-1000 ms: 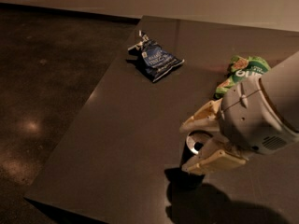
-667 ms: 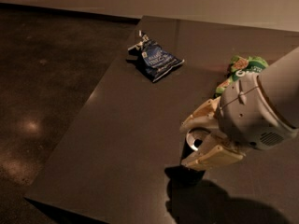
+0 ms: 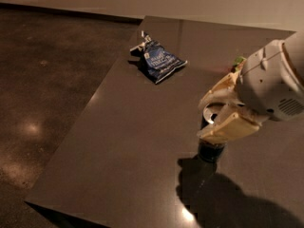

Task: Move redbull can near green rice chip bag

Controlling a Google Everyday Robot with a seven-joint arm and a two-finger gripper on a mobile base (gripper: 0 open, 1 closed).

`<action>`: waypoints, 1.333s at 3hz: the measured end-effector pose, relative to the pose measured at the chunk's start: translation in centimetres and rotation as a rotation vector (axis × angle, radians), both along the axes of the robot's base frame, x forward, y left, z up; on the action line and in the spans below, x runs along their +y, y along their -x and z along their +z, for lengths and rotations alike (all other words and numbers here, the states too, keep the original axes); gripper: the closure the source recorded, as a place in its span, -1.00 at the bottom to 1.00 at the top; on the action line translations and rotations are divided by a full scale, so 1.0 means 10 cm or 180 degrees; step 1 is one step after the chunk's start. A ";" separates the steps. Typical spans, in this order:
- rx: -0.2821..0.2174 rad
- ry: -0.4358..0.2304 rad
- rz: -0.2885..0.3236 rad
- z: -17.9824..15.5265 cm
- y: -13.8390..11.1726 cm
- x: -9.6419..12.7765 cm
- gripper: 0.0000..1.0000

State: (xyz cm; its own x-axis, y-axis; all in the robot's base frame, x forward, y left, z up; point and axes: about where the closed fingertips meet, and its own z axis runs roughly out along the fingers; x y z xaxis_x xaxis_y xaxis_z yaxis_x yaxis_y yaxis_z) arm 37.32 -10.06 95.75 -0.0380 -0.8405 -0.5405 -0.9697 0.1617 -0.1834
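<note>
The redbull can stands upright near the table's right side, its silver top showing between the fingers. My gripper is shut on the can's upper part, one cream finger across its front. The green rice chip bag lies just behind the gripper. Only a small green sliver of it shows, the rest is hidden by my arm. I cannot tell whether the can's base touches the table.
A dark blue snack bag lies on the far left part of the dark table. The table's left edge runs diagonally with brown floor beyond. My arm's shadow falls on the front right of the table.
My gripper has moved right and away from the front edge with the can in it, closer to the green bag. My arm now covers most of the green bag.
</note>
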 end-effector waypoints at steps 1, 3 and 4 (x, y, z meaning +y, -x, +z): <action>-0.0025 0.0000 -0.0352 0.13 -0.34 -0.28 1.00; 0.0094 -0.0032 -0.0901 0.10 -0.97 -0.83 1.00; 0.0177 -0.0125 -0.1050 0.00 -1.14 -0.98 1.00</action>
